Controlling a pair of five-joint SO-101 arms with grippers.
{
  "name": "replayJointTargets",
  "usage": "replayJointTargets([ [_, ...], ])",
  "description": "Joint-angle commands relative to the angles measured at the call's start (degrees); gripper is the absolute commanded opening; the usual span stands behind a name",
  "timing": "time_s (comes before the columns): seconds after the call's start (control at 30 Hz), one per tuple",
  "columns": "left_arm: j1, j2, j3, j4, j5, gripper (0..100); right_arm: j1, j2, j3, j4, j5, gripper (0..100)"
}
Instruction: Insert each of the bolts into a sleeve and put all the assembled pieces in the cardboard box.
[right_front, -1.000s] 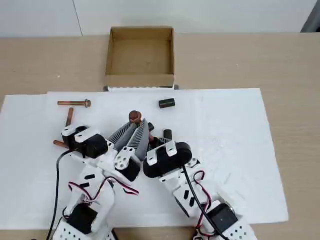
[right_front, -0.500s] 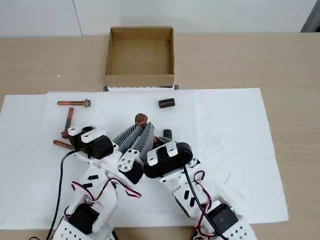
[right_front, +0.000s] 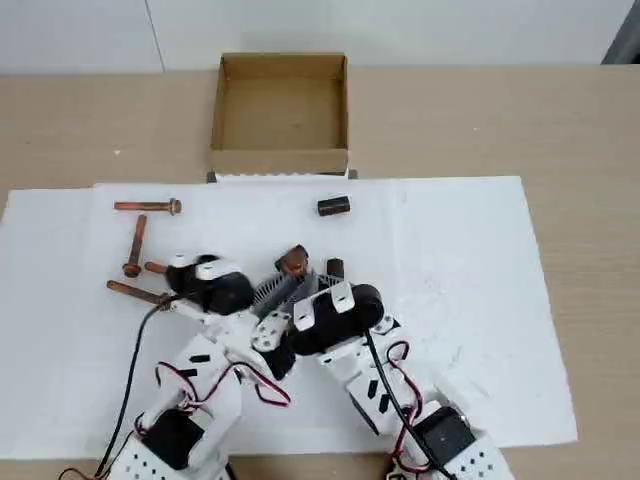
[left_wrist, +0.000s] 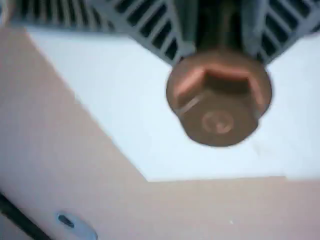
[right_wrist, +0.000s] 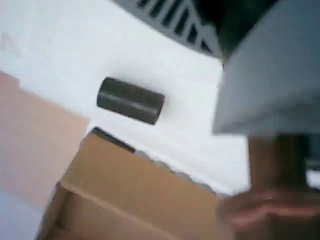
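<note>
Loose bolts (right_front: 134, 246) lie on the white sheet (right_front: 480, 300) near its left edge. Toward the sheet's middle, the left gripper (right_front: 289, 274) is clenched on a copper bolt (left_wrist: 219, 100), gripping the shank with the head outward. The right gripper (right_front: 322, 283) sits just beside it; its state cannot be told. A sleeve (right_front: 334, 206) lies near the sheet's far edge, close to the cardboard box (right_front: 280, 160) at the far edge of the desk (right_front: 580, 120).

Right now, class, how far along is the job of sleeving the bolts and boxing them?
Done: nothing yet; the cardboard box is empty. In hand: the left pincer is shut on one bolt, close to a sleeve by the right arm. Left: joining those, pairing at least three loose bolts on the white paper, using the loose sleeve near the box, then boxing everything.
</note>
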Motion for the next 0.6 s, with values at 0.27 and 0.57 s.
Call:
replayJointTargets([
  [0.27,1.23,-0.62,-0.31,4.22,-0.88,0,0.13,-0.92,-0.62,-4.97,0.53,0.4],
  [0.57,0.79,-0.62,-0.22,3.25,-6.95,5,0.31,-0.92,-0.18,-5.23,0.62,0.4],
])
